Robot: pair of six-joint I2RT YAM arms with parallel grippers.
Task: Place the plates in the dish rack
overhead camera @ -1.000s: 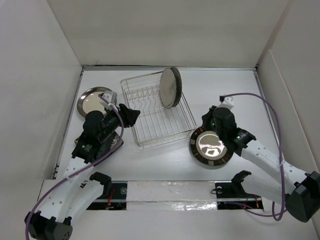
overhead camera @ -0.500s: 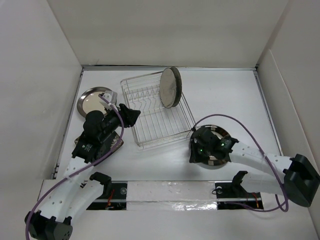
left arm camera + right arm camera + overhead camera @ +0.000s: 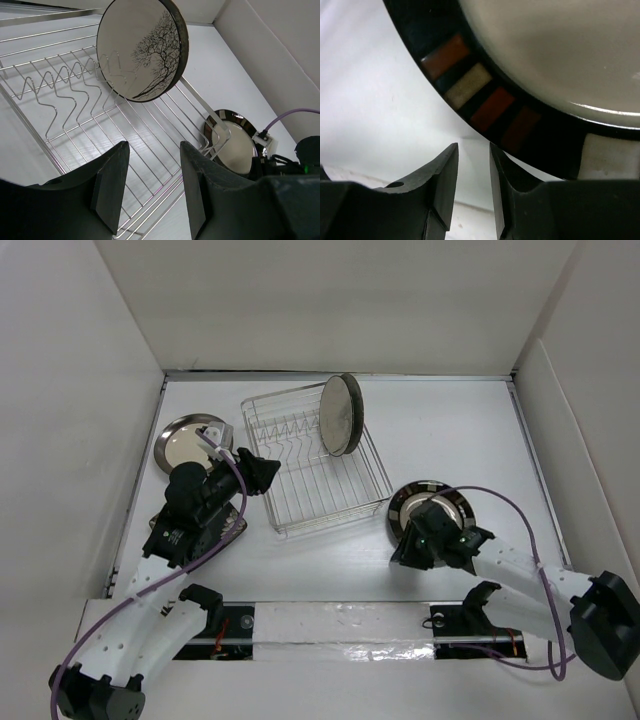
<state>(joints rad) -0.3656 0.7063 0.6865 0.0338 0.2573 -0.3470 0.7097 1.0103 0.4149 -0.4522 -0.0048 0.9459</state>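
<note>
The dish rack (image 3: 318, 465) sat mid-bench, slightly askew. A beige, dark-rimmed plate (image 3: 142, 47) bearing a tree print stood upright among the prongs at the rack's far right end. The left claw (image 3: 152, 167) hovered at the rack's left side, fingers spread and empty. Toward the bench's near right corner, the dark plate with a chequered rim (image 3: 485, 102) lay flat. The right claw (image 3: 473, 162) sat just beside its near left rim, fingers narrowly parted with nothing between them. A shiny steel plate (image 3: 183, 443) lay by the bench's left edge.
</note>
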